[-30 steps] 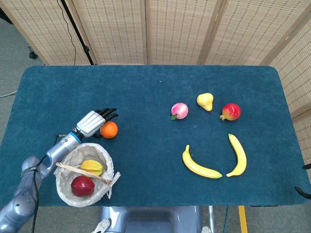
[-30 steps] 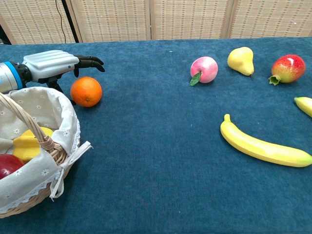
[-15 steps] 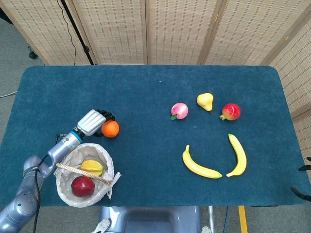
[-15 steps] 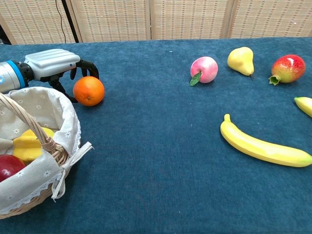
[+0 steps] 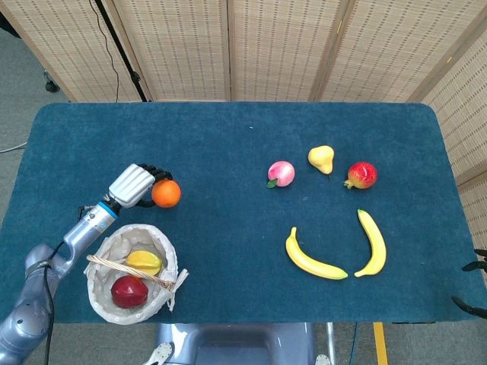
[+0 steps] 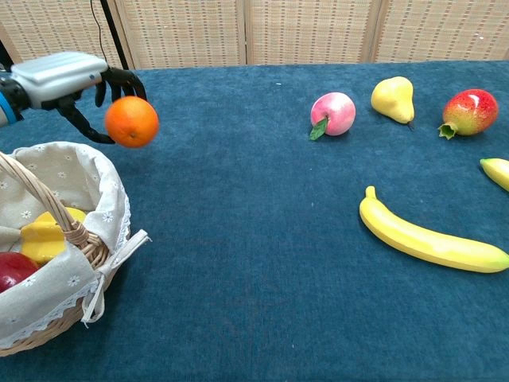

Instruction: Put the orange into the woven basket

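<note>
My left hand (image 5: 131, 185) (image 6: 65, 78) grips the orange (image 5: 166, 193) (image 6: 131, 122) with its dark fingers and holds it lifted off the blue tabletop. The orange hangs just beyond the far right rim of the woven basket (image 5: 103, 296) (image 6: 71, 314), which stands at the table's front left. The cloth-lined basket holds a yellow starfruit (image 5: 144, 261) (image 6: 44, 235) and a red fruit (image 5: 128, 291) (image 6: 14, 270). My right hand shows only its dark fingertips, at the far right edge of the head view.
A pink peach (image 5: 281, 173) (image 6: 332, 113), a yellow pear (image 5: 322, 158) (image 6: 394, 98) and a red pomegranate (image 5: 361, 175) (image 6: 471, 111) lie at the right centre. Two bananas (image 5: 313, 260) (image 5: 373, 242) lie nearer the front right. A folding screen (image 5: 251, 46) stands behind the table.
My left hand closed its fingers around the orange and lifted it off the table, drawing it slightly back and left. The other fruit and the basket stayed put.
</note>
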You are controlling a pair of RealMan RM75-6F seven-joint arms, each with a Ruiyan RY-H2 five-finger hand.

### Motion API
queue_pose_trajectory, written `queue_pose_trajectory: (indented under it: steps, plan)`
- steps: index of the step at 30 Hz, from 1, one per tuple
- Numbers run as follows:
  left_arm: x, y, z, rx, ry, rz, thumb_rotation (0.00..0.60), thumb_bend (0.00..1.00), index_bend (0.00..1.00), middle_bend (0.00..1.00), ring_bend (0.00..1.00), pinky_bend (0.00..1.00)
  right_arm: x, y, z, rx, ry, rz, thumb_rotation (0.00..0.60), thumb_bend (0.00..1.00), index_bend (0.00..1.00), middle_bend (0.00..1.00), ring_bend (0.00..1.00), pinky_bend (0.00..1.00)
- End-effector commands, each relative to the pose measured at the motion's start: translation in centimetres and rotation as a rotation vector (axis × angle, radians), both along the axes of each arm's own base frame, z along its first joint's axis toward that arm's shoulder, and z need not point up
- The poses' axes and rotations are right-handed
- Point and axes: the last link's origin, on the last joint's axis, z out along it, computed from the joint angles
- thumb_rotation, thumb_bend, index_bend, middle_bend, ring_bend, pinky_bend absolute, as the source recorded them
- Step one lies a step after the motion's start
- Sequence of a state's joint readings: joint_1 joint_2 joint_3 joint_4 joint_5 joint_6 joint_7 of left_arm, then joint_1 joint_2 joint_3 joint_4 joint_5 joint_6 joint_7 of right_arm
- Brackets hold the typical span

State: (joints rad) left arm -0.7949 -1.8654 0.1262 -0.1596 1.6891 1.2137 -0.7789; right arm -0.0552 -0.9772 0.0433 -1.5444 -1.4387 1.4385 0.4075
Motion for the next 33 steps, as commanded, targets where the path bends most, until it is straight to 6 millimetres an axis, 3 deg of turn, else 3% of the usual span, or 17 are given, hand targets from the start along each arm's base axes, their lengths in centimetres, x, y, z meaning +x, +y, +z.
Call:
queue_pose_trajectory:
  steps: [1, 8, 11, 15, 22, 28, 33]
  plan:
    - [-0.6, 0.1, 2.1, 0.044, -0.016, -0.011, 0.6, 0.32, 0.64, 0.5, 0.44, 0.52, -0.1, -0.1, -0.2, 0.004, -0.005, 0.002, 0.6, 0.0, 0.41, 0.21, 0.23, 0.17]
    - [-1.4, 0.4, 6.1, 0.123, -0.031, -0.027, 0.6, 0.32, 0.64, 0.51, 0.44, 0.52, -0.4, 0.0, -0.1, 0.001, -0.016, -0.001, 0.6, 0.0, 0.42, 0.21, 0.23, 0.17]
    - [-1.7, -0.1, 9.4, 0.175, -0.094, -0.056, 0.6, 0.32, 0.64, 0.51, 0.45, 0.52, -0.7, -0.2, -0.3, -0.003, -0.016, 0.003, 0.6, 0.0, 0.42, 0.21, 0.23, 0.17]
    - [-1.4, -0.7, 10.5, 0.166, -0.137, -0.073, 0.6, 0.32, 0.64, 0.51, 0.45, 0.52, -0.6, -0.5, -0.9, 0.005, -0.006, 0.027, 0.6, 0.0, 0.42, 0.21, 0.23, 0.17]
    - [1.1, -2.1, 10.1, 0.12, -0.2, -0.123, 0.6, 0.32, 0.64, 0.51, 0.45, 0.52, -0.2, -0.5, -1.5, 0.014, -0.01, 0.053, 0.6, 0.0, 0.42, 0.21, 0.23, 0.17]
    - [4.2, -3.9, 9.2, 0.067, -0.237, -0.163, 0.6, 0.32, 0.64, 0.51, 0.45, 0.52, -0.4, -0.1, -1.1, 0.0, -0.014, 0.047, 0.6, 0.0, 0.42, 0.21, 0.23, 0.17]
    - [5.6, -4.9, 8.8, 0.037, -0.245, -0.179, 0.6, 0.32, 0.64, 0.51, 0.45, 0.52, -0.7, 0.2, -0.7, -0.01, -0.015, 0.04, 0.6, 0.0, 0.42, 0.21, 0.23, 0.17]
